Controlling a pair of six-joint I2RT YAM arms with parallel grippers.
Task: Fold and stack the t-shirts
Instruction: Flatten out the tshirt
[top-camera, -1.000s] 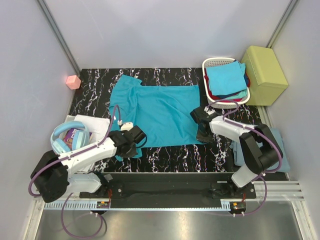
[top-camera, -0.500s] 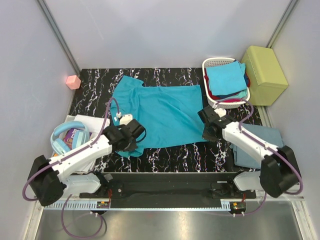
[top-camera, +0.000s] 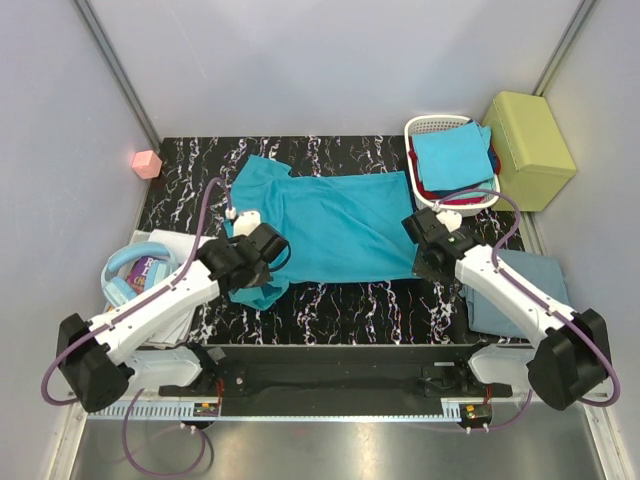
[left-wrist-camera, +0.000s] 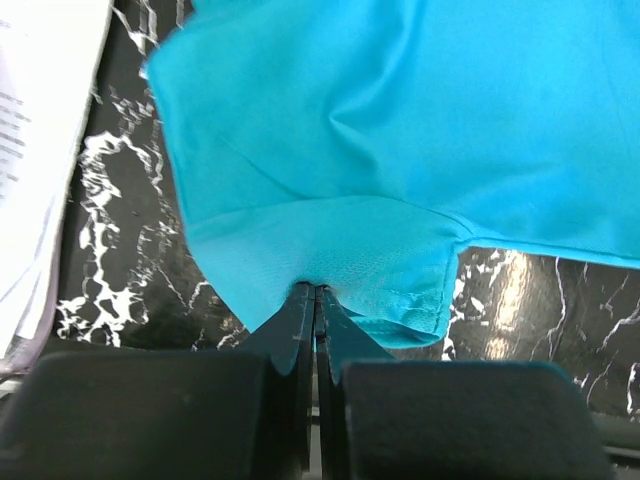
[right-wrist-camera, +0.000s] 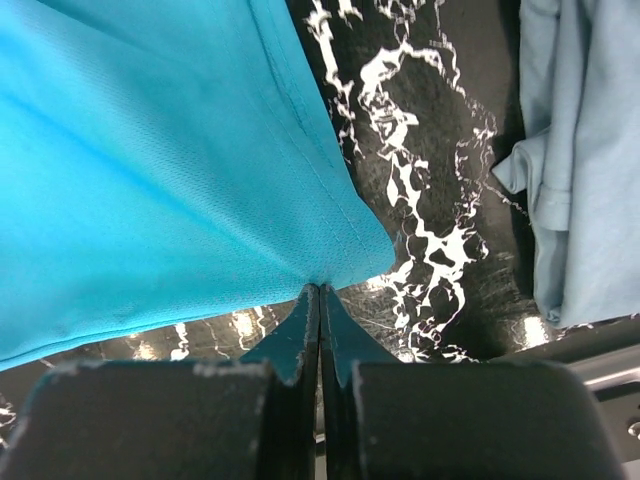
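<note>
A large teal t-shirt (top-camera: 330, 220) lies spread on the black marbled table. My left gripper (top-camera: 262, 268) is shut on its near-left sleeve; in the left wrist view (left-wrist-camera: 315, 290) the teal cloth (left-wrist-camera: 400, 130) is pinched between the closed fingers. My right gripper (top-camera: 428, 262) is shut on the shirt's near-right hem corner; the right wrist view (right-wrist-camera: 318, 288) shows the teal cloth (right-wrist-camera: 150, 150) gripped there. A dusty grey-blue t-shirt (top-camera: 535, 280) lies at the right under the right arm and also shows in the right wrist view (right-wrist-camera: 590, 150). Folded bright blue, teal and red shirts (top-camera: 452, 160) fill the basket.
A white slatted basket (top-camera: 425, 126) stands at the back right beside a yellow-green padded box (top-camera: 528, 136). Blue headphones (top-camera: 130, 275) on white paper lie at the left. A pink cube (top-camera: 147, 163) sits at the back left. Grey walls enclose the table.
Both grippers have moved away from me, carrying the shirt's near edge with them. The visible teal shirt is now shorter front to back, and more bare table shows in front.
</note>
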